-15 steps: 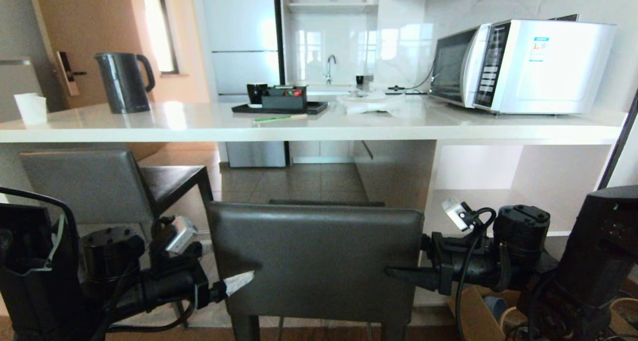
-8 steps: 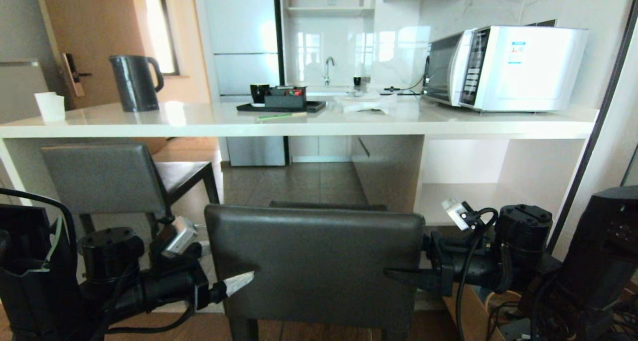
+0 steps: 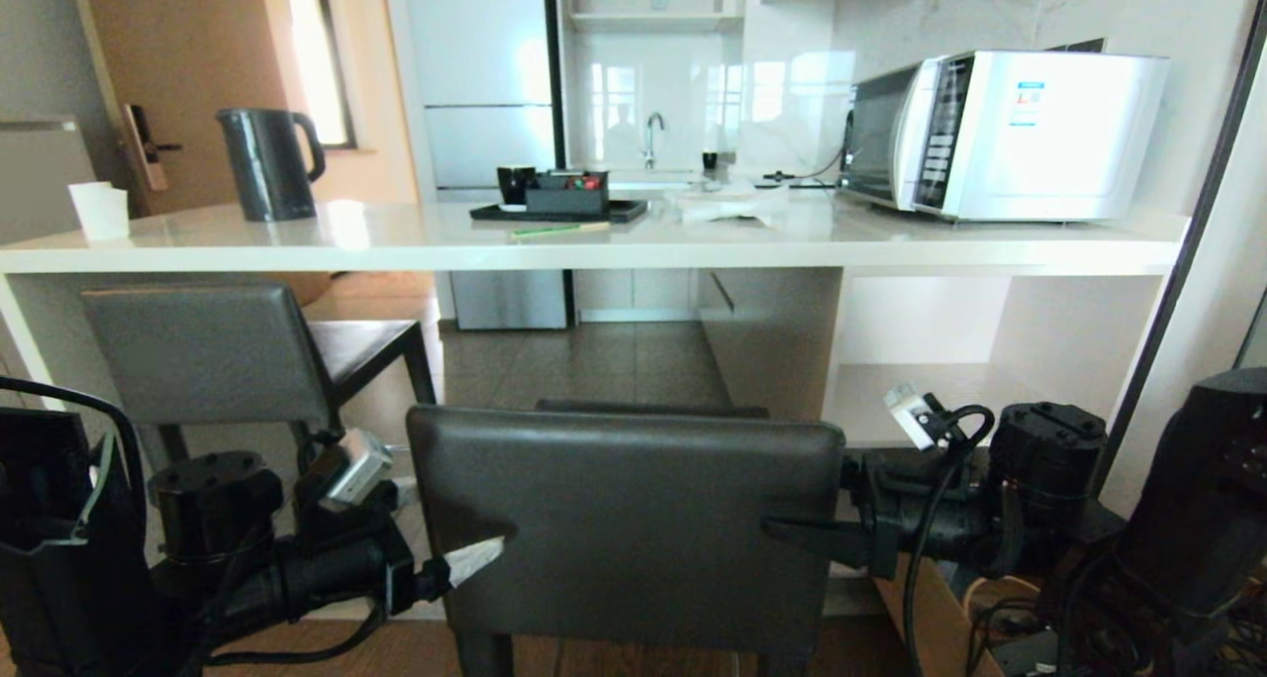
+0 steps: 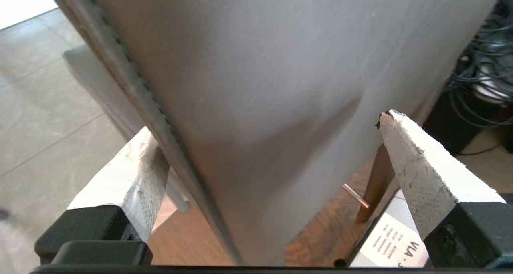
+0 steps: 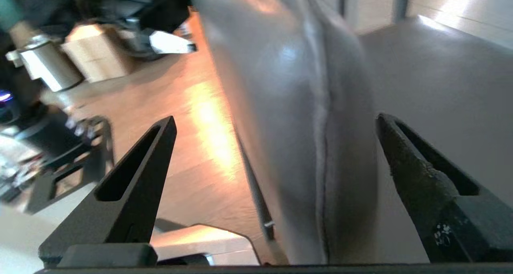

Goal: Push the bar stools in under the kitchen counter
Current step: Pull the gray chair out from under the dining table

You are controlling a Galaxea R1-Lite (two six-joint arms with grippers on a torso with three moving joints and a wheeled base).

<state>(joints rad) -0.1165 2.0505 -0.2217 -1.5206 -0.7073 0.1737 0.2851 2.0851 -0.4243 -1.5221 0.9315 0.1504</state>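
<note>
The nearer bar stool's dark grey backrest (image 3: pixel 624 519) fills the lower middle of the head view, short of the kitchen counter (image 3: pixel 633 251). My left gripper (image 3: pixel 475 558) is open and straddles the backrest's left side edge (image 4: pixel 260 85). Its white fingers (image 4: pixel 417 166) stand clear of the leather. My right gripper (image 3: pixel 782 533) is open astride the right edge (image 5: pixel 296 105), one black finger on each face with gaps. The second bar stool (image 3: pixel 208 355) stands at the left, its seat partly under the counter top.
On the counter are a black kettle (image 3: pixel 269 162), a white cup (image 3: pixel 99 210), a black tray (image 3: pixel 559 207) and a white microwave (image 3: pixel 1010 133). A cardboard box and cables (image 3: pixel 930 628) lie on the floor at lower right. A dark post (image 3: pixel 1178 261) rises there.
The whole head view shifted early in the second: the counter and far stool now look a little farther off. The near stool kept its place between my two open grippers.
</note>
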